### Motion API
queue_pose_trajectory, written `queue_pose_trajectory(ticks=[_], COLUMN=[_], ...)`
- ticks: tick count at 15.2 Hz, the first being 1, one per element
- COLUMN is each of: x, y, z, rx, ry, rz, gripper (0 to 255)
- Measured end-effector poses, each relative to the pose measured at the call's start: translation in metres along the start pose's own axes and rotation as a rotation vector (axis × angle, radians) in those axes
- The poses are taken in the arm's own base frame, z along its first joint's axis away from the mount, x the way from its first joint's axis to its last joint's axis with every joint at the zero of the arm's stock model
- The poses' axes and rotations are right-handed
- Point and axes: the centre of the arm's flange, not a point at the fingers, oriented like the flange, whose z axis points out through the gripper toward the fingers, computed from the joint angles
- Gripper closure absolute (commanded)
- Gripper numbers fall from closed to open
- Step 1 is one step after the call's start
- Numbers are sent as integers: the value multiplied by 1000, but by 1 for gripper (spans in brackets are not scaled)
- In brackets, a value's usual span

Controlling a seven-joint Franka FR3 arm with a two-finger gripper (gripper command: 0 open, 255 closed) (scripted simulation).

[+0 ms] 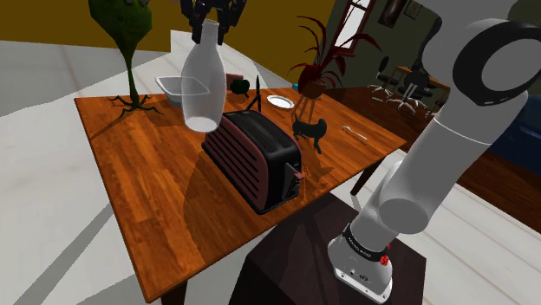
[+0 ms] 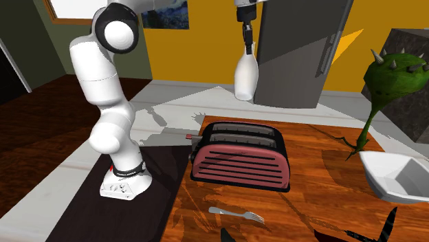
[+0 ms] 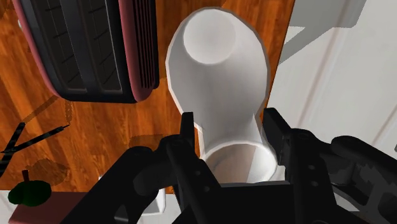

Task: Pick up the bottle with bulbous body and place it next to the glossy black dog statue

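**Lead:** Shoulder view, what do you have?

**Op:** I see the gripper (image 1: pixel 211 26) at the top edge, clamped on the neck of the bottle (image 1: pixel 199 82). The bottle is plain white, with a slim neck and a body that swells wide toward a flat base. It hangs base down in the air over the table (image 1: pixel 130 173), clear of the dark red toaster (image 1: pixel 256 156) below it. The black dog statue (image 1: pixel 309 128) stands on the table past the toaster, toward this view's right, apart from the bottle. A white plate (image 1: pixel 280 101) sits near the dog, farther back. A white bowl (image 1: pixel 178 87) is at the table's far side.

**Lead:** Second exterior?

**Op:** The bottle (image 2: pixel 245 77) is high up and upright, with the gripper (image 2: pixel 247 34) on its neck from above. The toaster (image 2: pixel 240 157) is well below it on the wood top. A fork (image 2: pixel 237 214) lies in front of the toaster. A spiky green plant (image 2: pixel 392 75) is at this view's right.

**Lead:** Wrist?

**Op:** I look down the bottle (image 3: pixel 219 83) from its neck. The neck rim is nearest, the shoulders widen out, and the round base is farthest. The fingers (image 3: pixel 186 137) press the neck, one on each side. The toaster (image 3: pixel 95 51) is beside the bottle, lower down. The bottle's base shows over the tabletop, inside the table's edge, where the wood meets a pale floor.
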Motion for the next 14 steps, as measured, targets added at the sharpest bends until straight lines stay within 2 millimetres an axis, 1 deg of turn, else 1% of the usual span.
queue_pose_trajectory(ticks=[9,11,14], x=[6,11,18], y=[0,17,51], z=[-45,-48,-43], rx=[0,0,-1], ry=[0,0,-1], rz=[0,1,1], gripper=[255,255,255])
